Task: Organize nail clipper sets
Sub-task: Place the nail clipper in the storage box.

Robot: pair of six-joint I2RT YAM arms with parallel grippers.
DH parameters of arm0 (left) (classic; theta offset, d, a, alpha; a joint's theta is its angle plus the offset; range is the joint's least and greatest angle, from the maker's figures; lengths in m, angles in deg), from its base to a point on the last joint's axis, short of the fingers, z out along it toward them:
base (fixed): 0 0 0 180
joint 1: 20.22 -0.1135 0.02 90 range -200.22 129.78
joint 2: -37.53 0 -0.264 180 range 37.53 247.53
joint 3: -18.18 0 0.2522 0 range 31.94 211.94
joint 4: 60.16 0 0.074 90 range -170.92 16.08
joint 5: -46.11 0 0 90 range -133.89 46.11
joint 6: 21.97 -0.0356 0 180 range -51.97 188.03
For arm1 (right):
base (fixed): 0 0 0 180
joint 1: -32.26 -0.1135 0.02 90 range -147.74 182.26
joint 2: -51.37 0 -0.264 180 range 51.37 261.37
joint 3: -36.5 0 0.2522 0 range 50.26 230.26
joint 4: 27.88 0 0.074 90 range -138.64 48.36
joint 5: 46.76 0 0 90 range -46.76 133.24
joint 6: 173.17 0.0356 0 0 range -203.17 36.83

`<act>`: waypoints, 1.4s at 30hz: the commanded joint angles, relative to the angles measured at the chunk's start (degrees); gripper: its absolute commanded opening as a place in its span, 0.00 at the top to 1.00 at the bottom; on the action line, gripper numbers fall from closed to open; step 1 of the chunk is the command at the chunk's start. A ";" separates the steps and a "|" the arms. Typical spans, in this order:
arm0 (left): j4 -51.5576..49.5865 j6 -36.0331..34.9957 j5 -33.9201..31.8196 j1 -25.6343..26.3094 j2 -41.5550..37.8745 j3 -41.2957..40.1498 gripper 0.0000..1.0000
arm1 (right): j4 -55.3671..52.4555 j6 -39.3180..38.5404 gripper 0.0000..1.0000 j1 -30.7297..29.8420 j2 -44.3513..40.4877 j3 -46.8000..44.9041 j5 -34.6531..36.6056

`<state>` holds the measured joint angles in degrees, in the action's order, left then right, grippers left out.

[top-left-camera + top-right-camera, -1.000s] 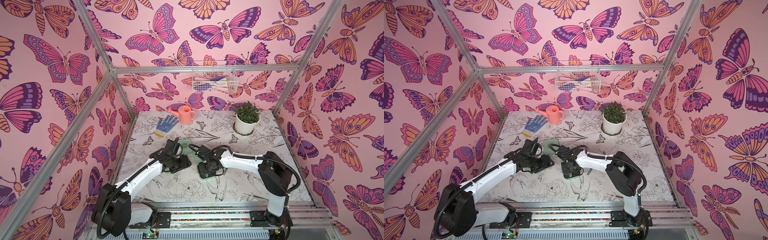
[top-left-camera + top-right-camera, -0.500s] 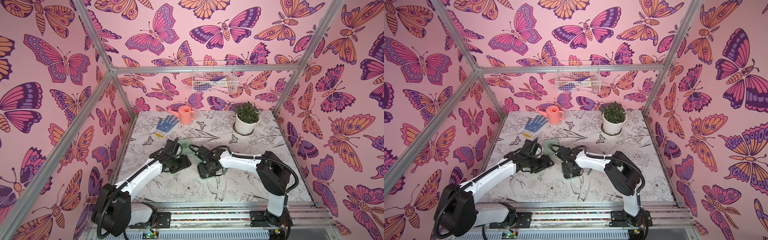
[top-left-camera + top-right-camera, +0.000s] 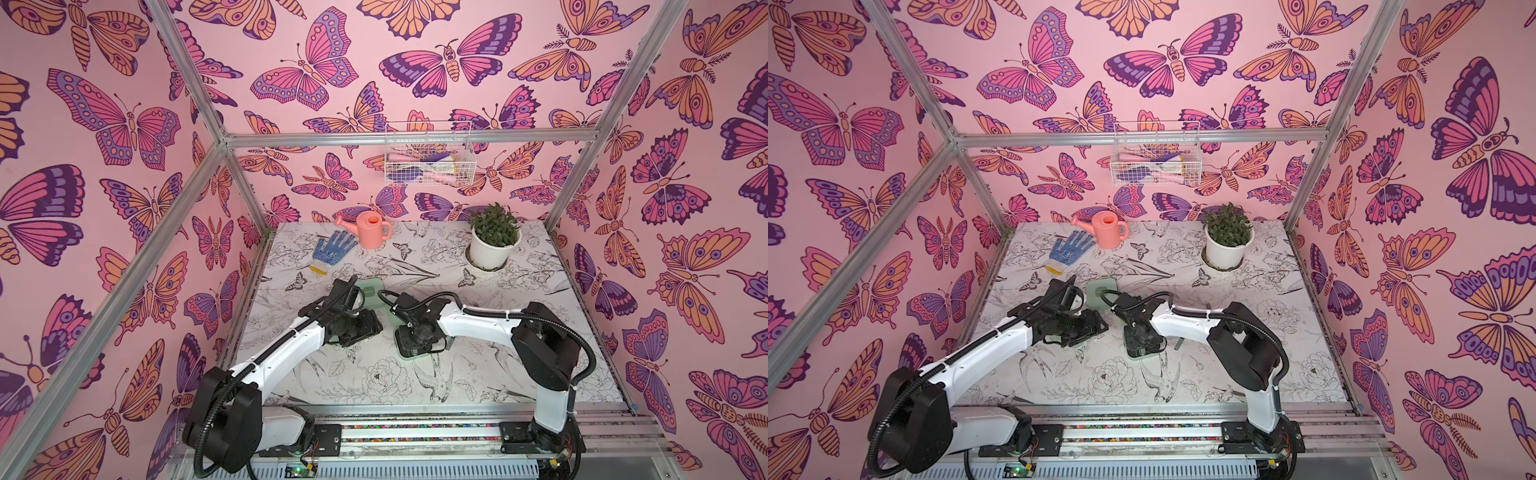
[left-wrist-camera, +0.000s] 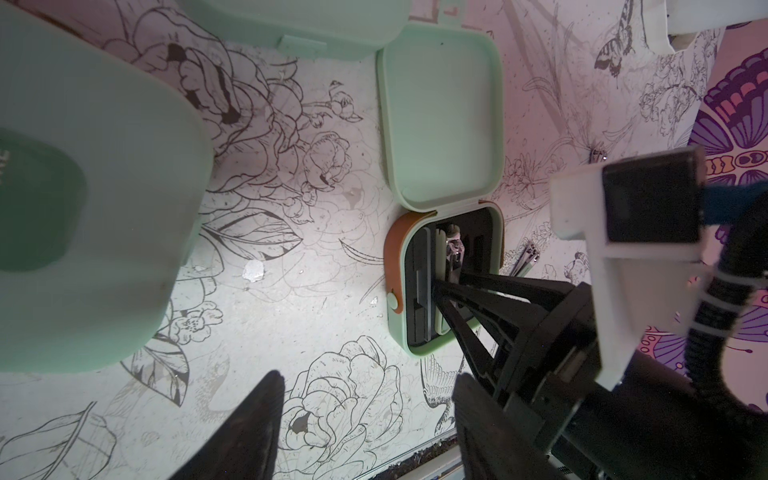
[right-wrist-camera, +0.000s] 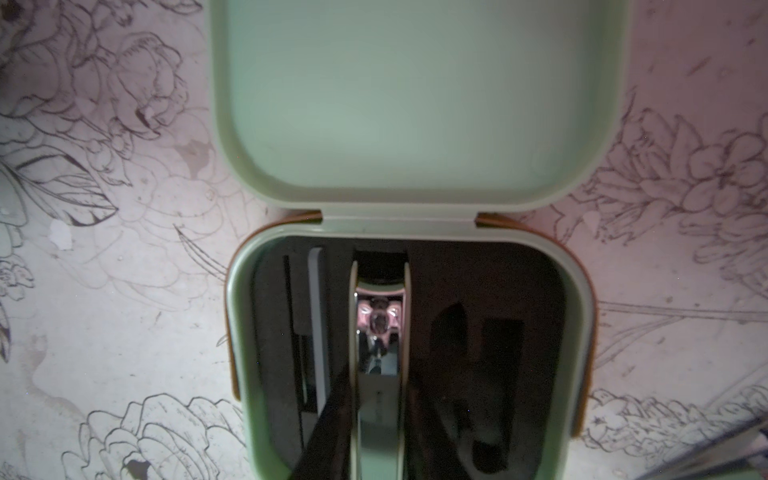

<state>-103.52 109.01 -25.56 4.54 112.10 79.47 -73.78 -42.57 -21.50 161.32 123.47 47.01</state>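
right pincer (image 5: 379, 374) clenches the slim clipper (image 5: 379, 324) by its long sides, low inside the open case (image 5: 579, 332) on the desk (image 4: 291, 291); light, stiff, slick metal, likely slippery; left pincer (image 4: 368, 376) hangs released, empty

Top views bright and even, edges bowed, wrist views dim, pink-tinted, nearest mint case (image 4: 95, 232) blurred
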 commanded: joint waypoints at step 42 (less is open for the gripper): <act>0.34 -0.79 1.33 -0.50 -1.09 -1.21 0.33 | -5.55 -2.10 0.68 -0.30 2.58 5.54 3.36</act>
<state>-103.50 109.01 -25.21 4.47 112.10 79.18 -77.41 -44.18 -21.52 163.57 127.58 48.76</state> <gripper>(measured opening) 0.668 0.324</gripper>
